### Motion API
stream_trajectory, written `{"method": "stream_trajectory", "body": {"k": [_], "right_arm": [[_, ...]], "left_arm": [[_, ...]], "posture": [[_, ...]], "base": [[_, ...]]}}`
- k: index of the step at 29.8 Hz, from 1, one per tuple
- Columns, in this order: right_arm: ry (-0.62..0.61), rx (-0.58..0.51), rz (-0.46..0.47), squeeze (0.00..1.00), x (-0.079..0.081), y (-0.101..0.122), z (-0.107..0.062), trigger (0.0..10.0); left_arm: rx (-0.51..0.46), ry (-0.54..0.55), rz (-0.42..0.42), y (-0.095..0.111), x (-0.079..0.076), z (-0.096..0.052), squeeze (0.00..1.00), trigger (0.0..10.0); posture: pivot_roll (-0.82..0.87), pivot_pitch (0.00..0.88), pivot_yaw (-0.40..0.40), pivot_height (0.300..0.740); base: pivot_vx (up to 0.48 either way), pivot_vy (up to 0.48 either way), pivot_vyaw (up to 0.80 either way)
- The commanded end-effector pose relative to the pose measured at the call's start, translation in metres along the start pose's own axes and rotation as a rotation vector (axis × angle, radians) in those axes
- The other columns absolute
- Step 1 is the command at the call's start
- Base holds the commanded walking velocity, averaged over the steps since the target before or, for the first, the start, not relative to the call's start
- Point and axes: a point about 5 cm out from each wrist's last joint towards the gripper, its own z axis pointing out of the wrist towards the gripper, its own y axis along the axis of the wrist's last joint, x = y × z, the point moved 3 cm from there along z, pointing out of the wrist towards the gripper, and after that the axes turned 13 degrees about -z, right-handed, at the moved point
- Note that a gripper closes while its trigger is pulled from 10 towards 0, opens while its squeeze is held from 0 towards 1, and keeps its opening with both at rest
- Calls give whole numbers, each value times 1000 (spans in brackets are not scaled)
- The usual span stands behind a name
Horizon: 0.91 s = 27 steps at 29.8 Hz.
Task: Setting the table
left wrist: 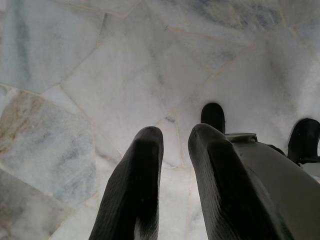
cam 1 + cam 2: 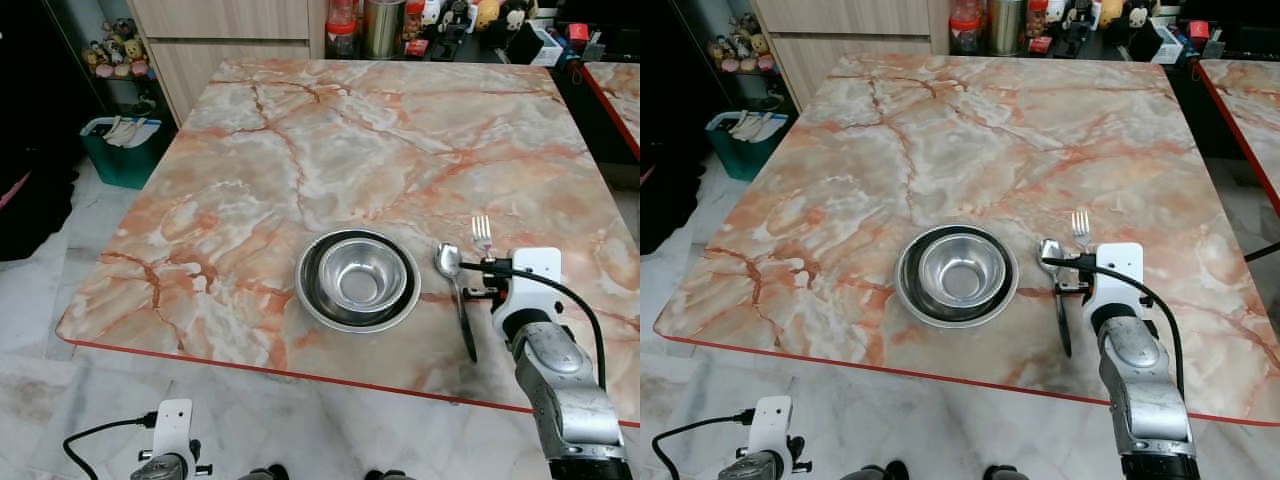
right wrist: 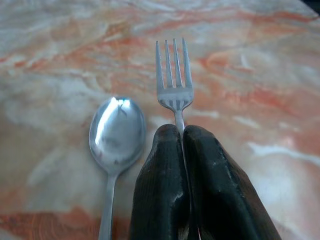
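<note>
My right gripper [image 3: 182, 135] is pinched tight on the fork [image 3: 173, 75], both black fingers [image 3: 160, 165] squeezed together around the handle just below the neck, tines pointing away from me toward the far side of the table. From the wrist cam the fork looks low over the marble, but I honestly can't tell if it's resting on it or a hair above.

Just beside it on my left is the spoon [image 2: 452, 285], already lying flat with its bowl roughly level with the fork's head and its dark handle running back toward the table edge. Left of that sits the steel bowl [image 2: 360, 275] nested on a steel plate [image 2: 312, 298], close to the near edge of the marble table [image 2: 300, 150].

So I'd say I'm at the "lay the fork down" step, with the bowl, plate and spoon looking sorted. Next move needs the fork settled flat and parallel to the spoon without bumping it, then the fingers spread and pulled straight back so the handle doesn't drag along.

My left gripper [image 1: 175, 150] hangs idle over the tiled floor [image 1: 100, 75], fingers slightly apart with nothing in them.
</note>
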Motion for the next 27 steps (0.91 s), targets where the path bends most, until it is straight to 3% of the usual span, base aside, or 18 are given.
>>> {"method": "stream_trajectory", "body": {"k": [1, 15, 27], "right_arm": [[-6, 9, 17, 0, 0, -6, -1, 10000], [-18, 50, 32, 0, 3, -26, -2, 10000], [-19, 45, 43, 0, 6, -26, 2, 10000]], "left_arm": [[29, 15, 18, -9, 6, -1, 0, 10000], [31, 14, 20, -9, 7, -1, 0, 10000], [29, 15, 21, -8, 6, -1, 0, 10000]], "posture": [[-12, 162, 45, 740], [-7, 167, 46, 740], [-4, 170, 48, 740]], "base": [[0, 0, 0], [0, 0, 0], [0, 0, 0]]}}
